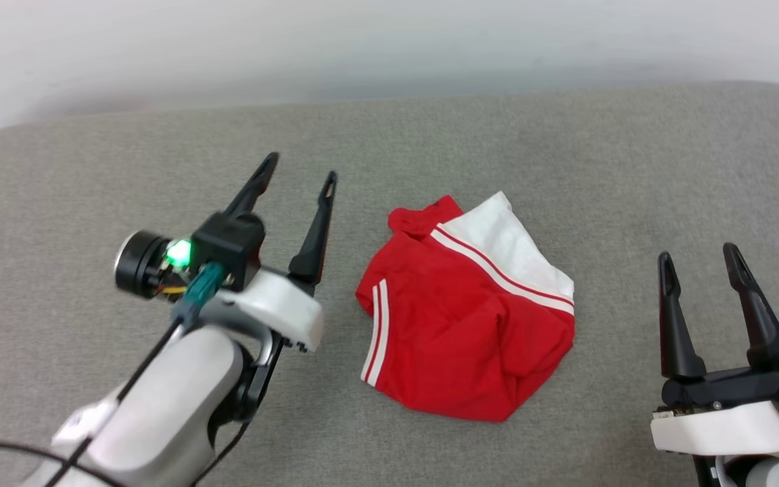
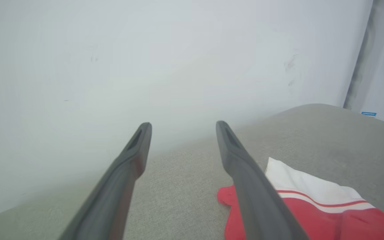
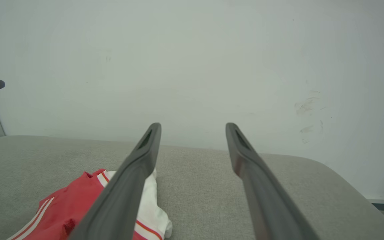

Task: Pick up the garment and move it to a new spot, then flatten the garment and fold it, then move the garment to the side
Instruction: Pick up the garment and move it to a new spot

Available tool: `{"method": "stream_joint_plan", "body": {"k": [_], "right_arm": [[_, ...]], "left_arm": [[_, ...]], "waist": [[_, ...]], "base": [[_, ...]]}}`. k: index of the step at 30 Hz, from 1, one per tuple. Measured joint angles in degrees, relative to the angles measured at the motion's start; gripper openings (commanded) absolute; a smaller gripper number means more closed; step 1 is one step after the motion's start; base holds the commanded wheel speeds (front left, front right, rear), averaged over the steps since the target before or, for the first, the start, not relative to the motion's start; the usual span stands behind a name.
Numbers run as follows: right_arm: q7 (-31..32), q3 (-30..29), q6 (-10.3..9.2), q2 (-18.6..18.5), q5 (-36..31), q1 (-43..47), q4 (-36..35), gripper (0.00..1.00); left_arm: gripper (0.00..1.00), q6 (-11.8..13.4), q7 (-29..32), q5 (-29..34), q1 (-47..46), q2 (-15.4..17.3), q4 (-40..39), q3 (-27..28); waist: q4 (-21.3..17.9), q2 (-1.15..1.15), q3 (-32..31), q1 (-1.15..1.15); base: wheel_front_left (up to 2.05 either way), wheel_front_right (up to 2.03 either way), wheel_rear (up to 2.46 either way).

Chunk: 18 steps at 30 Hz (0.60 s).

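Now | garment long axis near-far | left end effector, right end effector wide

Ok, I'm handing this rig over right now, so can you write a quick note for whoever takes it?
Left gripper: open, empty, left of the garment, not touching.
Right gripper: open, empty, off to its right.
The garment: bunched in a heap on the grey padded surface, between the grippers.
Done: no neat fold shows.
Left: likely grasp, move, flatten, fold, set aside.
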Motion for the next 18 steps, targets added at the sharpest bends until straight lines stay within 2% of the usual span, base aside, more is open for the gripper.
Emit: {"method": "stream_joint_plan", "body": {"k": [4,9,13,18], "right_arm": [[0.00,-0.46,0.00,0.00,0.08,0.76,0.48,1.00],[0.00,-0.73,0.00,0.00,0.15,1.96,1.05,1.00],[0.00,-0.52,0.00,0.00,0.77,2.77,1.63,1.00],[0.00,0.02,0.00,0.00,2.18,3.68,2.78,1.00]], "left_arm": [[1.00,4.91,-0.18,5.56,7.71,-0.45,-5.33,8.04],[1.00,7.09,-0.18,11.83,19.78,-2.70,-9.99,17.28],[1.00,5.87,-0.18,15.59,27.79,-5.73,-11.98,23.17],[1.00,1.36,-0.18,19.49,34.50,-9.51,-12.46,28.81]], "waist": [[1.28,0.00,-1.69,0.00],[2.21,0.00,-3.61,0.00],[2.62,0.00,-4.73,0.00],[2.80,0.00,-5.73,0.00]], "base": [[0.00,0.00,0.00],[0.00,0.00,0.00],[0.00,0.00,0.00],[0.00,0.00,0.00]]}}
